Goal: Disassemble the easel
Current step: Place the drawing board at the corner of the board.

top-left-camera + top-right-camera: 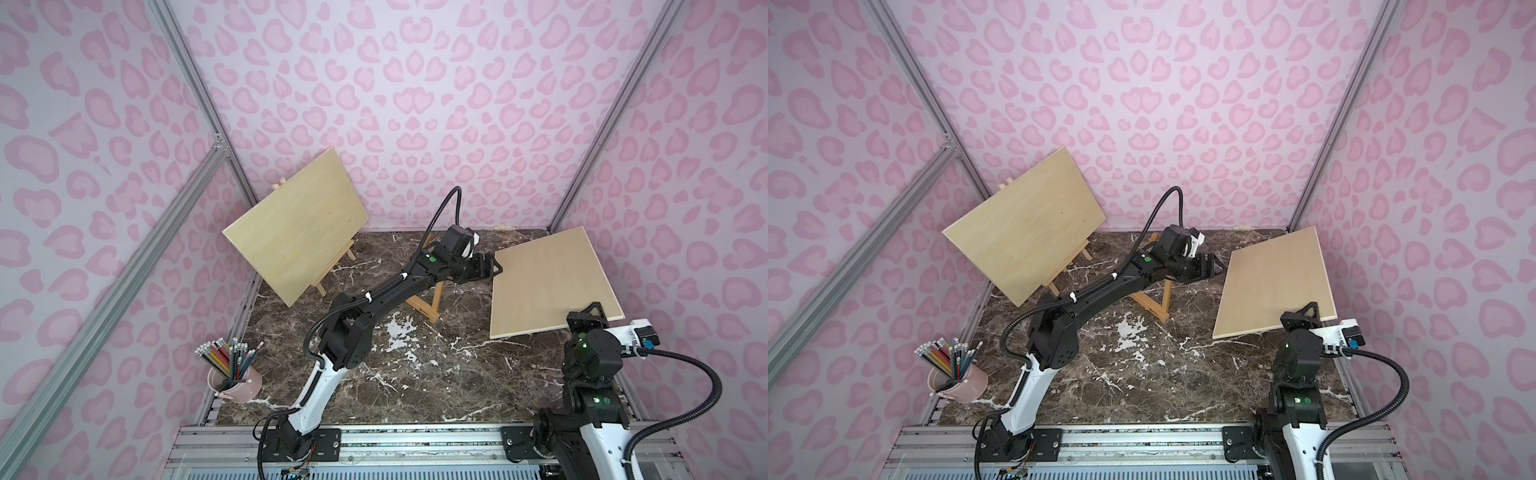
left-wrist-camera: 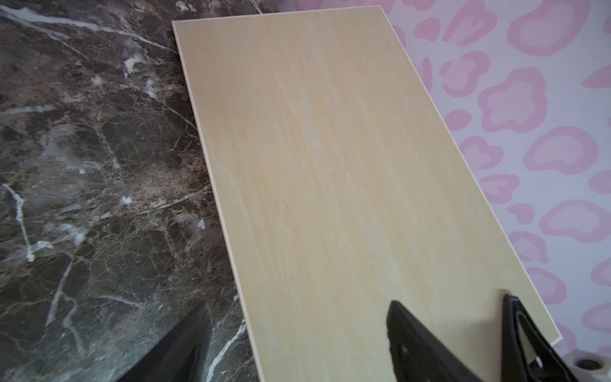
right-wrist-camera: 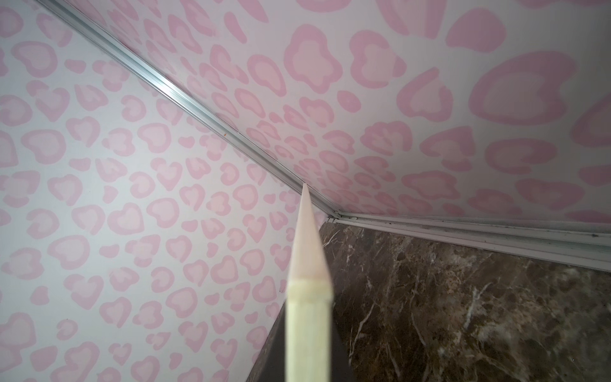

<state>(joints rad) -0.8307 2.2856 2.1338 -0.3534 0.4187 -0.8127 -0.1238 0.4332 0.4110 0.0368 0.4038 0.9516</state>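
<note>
A bare wooden easel stands mid-table, partly hidden behind my left arm. A pale wooden board hangs tilted over the right side of the table. My right gripper is shut on its near right corner; the right wrist view shows the board edge-on. My left gripper is open at the board's far left corner, one finger over the board's face and the other out past its edge.
A second easel at the back left carries another wooden board. A pink cup of pencils stands at the front left of the marble table. Patterned walls close three sides.
</note>
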